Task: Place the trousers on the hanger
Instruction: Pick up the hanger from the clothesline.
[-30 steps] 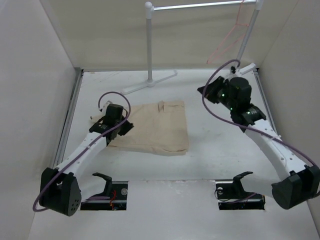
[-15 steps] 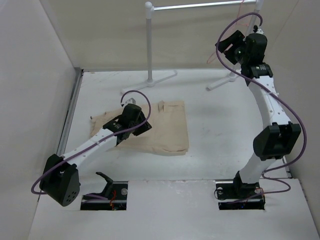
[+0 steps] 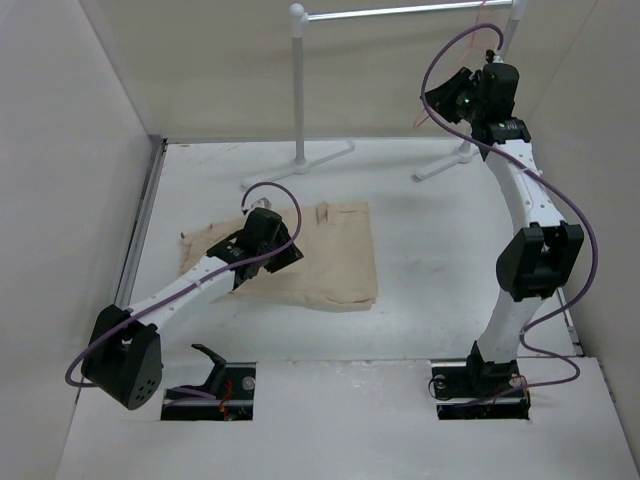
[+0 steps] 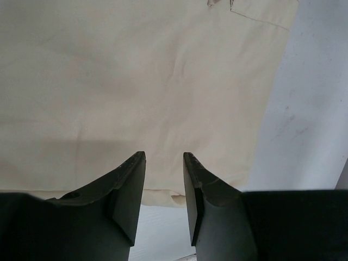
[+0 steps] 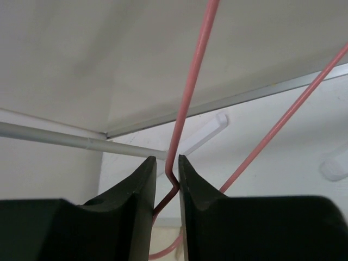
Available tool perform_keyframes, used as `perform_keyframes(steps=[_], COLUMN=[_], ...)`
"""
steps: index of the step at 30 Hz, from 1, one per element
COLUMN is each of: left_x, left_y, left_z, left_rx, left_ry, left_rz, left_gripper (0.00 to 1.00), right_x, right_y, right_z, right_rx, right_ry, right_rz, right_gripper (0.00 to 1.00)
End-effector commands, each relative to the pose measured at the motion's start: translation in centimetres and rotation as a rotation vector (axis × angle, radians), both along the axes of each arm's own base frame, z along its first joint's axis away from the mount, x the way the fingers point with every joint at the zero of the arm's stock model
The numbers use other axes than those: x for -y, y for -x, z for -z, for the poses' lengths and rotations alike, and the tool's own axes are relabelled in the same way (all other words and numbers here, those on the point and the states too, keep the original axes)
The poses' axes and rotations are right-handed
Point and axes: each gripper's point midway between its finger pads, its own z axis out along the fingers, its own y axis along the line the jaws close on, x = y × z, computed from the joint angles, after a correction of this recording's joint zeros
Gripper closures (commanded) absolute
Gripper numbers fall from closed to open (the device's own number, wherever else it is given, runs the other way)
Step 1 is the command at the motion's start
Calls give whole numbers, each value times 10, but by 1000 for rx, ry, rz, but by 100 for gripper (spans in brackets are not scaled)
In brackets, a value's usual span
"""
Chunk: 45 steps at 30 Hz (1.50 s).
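The beige trousers [image 3: 335, 250] lie folded flat on the table at centre left and fill the left wrist view [image 4: 136, 81]. My left gripper [image 3: 287, 254] hovers over their middle, its jaws slightly apart with nothing between them [image 4: 164, 163]. The pink-red wire hanger [image 3: 479, 27] hangs from the rack's bar at the back right. My right gripper [image 3: 438, 102] is raised up to it. In the right wrist view the gripper [image 5: 167, 166] is closing round a kinked stretch of the hanger's wire [image 5: 190, 92].
The white pipe rack stands at the back, with a left post [image 3: 298, 90], a top bar [image 3: 400, 12] and feet on the table [image 3: 290, 168]. Its pipe shows in the right wrist view [image 5: 54, 136]. White walls close in the left, back and right sides.
My right arm moved back over the table to the hanger and began to close round its wire. My left gripper moved right, further onto the trousers.
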Motion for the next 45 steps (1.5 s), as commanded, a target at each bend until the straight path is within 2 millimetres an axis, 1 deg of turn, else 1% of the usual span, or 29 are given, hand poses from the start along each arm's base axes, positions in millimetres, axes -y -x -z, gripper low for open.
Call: perform_keyframes(steps=[1, 2, 4, 9, 12, 15, 18, 20, 21, 23, 26, 30, 34, 35, 38, 42, 43, 45], left_x=[0, 0, -1, 0, 2, 6, 11, 16, 18, 24, 34, 49, 70, 78, 101, 147, 158, 176], left_y=[-7, -8, -10, -15, -19, -25, -32, -38, -40, -45, -54, -67, -81, -83, -87, -86, -85, -83], left_z=[-6, -7, -9, -16, -23, -36, -53, -68, -74, -95, -130, -180, -221, -230, -249, -272, -277, -286], left_rx=[29, 31, 36, 47, 57, 82, 106, 130, 140, 170, 225, 305, 367, 384, 409, 438, 448, 464], left_ry=[10, 10, 14, 20, 29, 41, 61, 79, 87, 111, 154, 215, 268, 281, 314, 368, 381, 396], left_rz=[-3, -6, -13, -18, -15, -10, 1, 13, 19, 35, 59, 92, 131, 145, 184, 271, 292, 324], left_gripper=[68, 68, 67, 64, 60, 55, 52, 50, 50, 49, 49, 49, 49, 49, 48, 48, 47, 47], right_x=[-9, -10, -11, -11, -14, -18, -18, -22, -25, -32, -44, -50, -58, -59, -61, -71, -77, -82], right_y=[4, 7, 14, 36, 53, 66, 71, 78, 82, 92, 110, 128, 153, 160, 176, 195, 202, 209], right_z=[-58, -64, -78, -112, -125, -124, -104, -82, -75, -57, -39, -21, 7, 15, 32, 47, 53, 62], right_rx=[169, 186, 222, 303, 327, 328, 280, 234, 219, 188, 156, 110, 34, 14, -18, -46, -58, -75], right_ry=[-12, -11, -5, -2, -2, 7, 8, 7, 8, 24, 73, 168, 257, 277, 331, 372, 383, 399], right_rz=[-50, -57, -62, -76, -102, -120, -125, -135, -141, -153, -179, -177, -198, -197, -182, -205, -219, -235], right_gripper=[78, 82, 84, 86, 86, 86, 86, 87, 87, 87, 88, 89, 90, 90, 90, 91, 91, 91])
